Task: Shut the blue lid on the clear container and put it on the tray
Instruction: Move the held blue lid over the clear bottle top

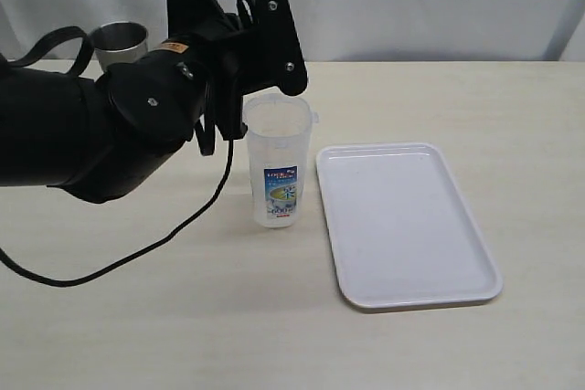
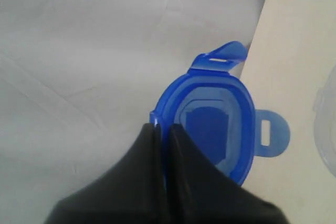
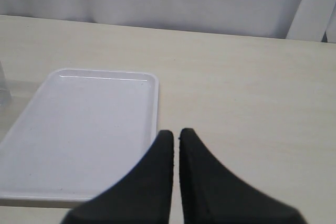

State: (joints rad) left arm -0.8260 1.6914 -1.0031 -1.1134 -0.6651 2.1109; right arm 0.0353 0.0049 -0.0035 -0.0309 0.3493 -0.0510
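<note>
Between the left jaws, pinched at its rim, sits the blue lid [image 2: 214,129]; these jaws are clamped on it, with only the thin plastic edge keeping them apart. The lid reaches out ahead of the jaw tips, its hollow side turned to the wrist camera (a darker square shows through its middle). One snap flap [image 2: 223,56] sticks out beyond its far end and another [image 2: 271,132] off to one side. Just past that side flap curves the pale rim of the clear container [image 2: 323,114], apart from the lid in this view.

Seen from the exterior camera, the left arm [image 1: 119,130] hides the lid, and its wrist end hangs right at the container's open mouth. The container stands upright on the worktop [image 1: 183,317] with its printed label facing the camera. On the side of it away from the left jaws lies the tray [image 1: 407,226], flat, just beside the container but not touching it. A steel cup [image 1: 122,43] stands well behind the arm, and a black cable [image 1: 137,258] loops across the worktop beneath it.

The right jaws are pressed together with nothing between them, above the worktop. Ahead of their tips and off to one side lies the tray, its nearest long edge running close to them.
</note>
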